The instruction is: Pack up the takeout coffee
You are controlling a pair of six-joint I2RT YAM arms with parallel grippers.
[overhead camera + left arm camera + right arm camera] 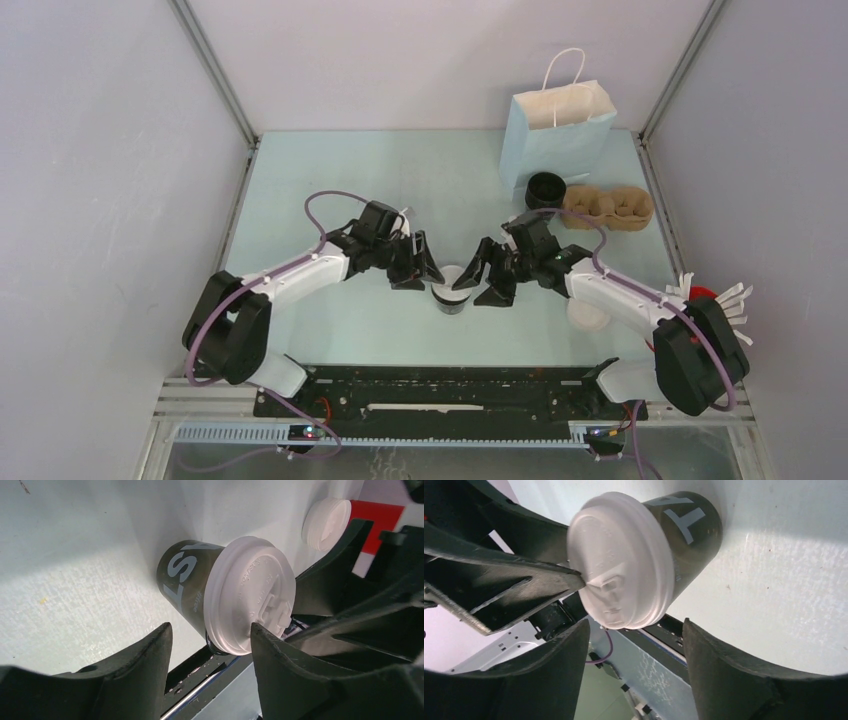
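Left hand and right hand, both spread open and holding nothing, flank the lidded coffee cup standing on the bench.

White-lidded dark cup just beyond the spread right tool

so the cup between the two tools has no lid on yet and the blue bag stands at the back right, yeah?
No: the cup already wears its white lid, clear in the left wrist view. The blue bag does stand at the back right.
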